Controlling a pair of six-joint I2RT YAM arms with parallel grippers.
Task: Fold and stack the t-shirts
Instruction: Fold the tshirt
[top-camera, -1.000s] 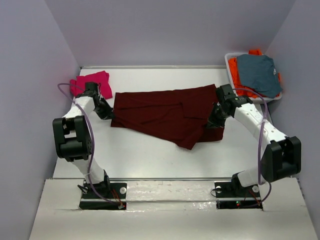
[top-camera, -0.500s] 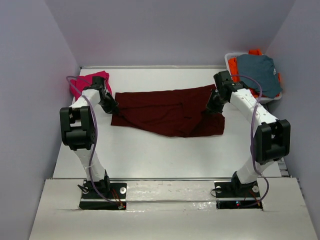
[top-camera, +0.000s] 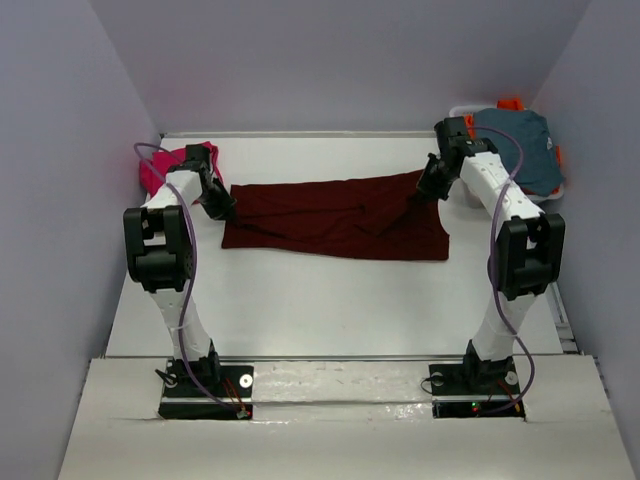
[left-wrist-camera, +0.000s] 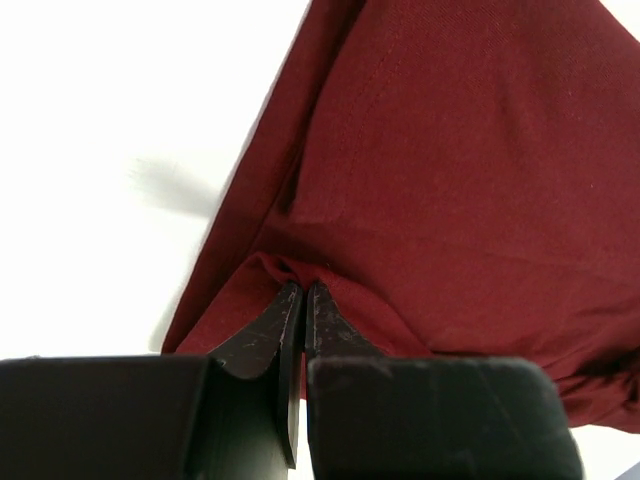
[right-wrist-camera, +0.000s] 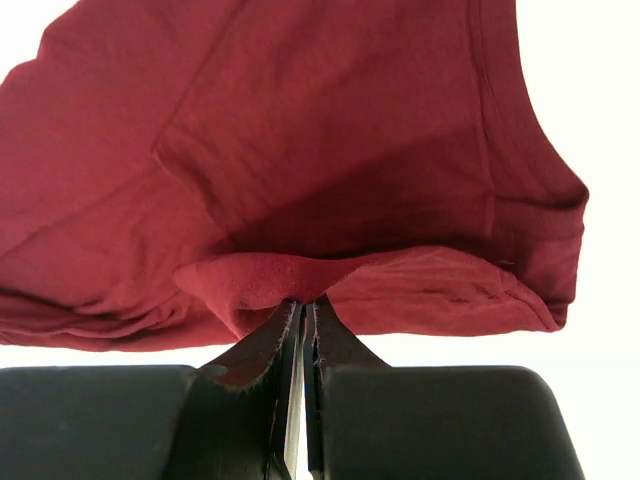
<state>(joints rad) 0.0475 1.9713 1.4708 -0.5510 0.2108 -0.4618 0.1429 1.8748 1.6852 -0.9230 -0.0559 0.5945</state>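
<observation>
Top external view, from the left: the magenta-pink shirt (top-camera: 152, 172) lies as a compact bundle in the far-left corner of the table (top-camera: 330, 300), partly hidden by the left arm. Whether it is neatly folded cannot be told from here.

Just beside it, the left gripper (top-camera: 226, 211) is at the left edge of the maroon shirt (top-camera: 335, 218). In the left wrist view its jaws are pressed together with a small pucker of maroon cloth nipped at their tips (left-wrist-camera: 303, 292).

The maroon shirt stretches across the far half of the table as a long, flat band, doubled over along its length. Its near edge lies on the surface.

At the band's far-right corner the right gripper (top-camera: 423, 194) is likewise clamped tight. The right wrist view shows a fold of cloth caught between its closed tips (right-wrist-camera: 305, 306) and the shirt hanging away beneath.

In the far-right corner a white bin (top-camera: 458, 108) holds a grey-blue garment (top-camera: 525, 140) on top of an orange one (top-camera: 510, 104), both loosely heaped.

As a judgement, the task is about at its middle. One shirt appears set aside and the maroon one has had a first lengthwise fold. It needs folding across into a small packet and placing on the pink one. The two garments in the bin look untouched.
</observation>
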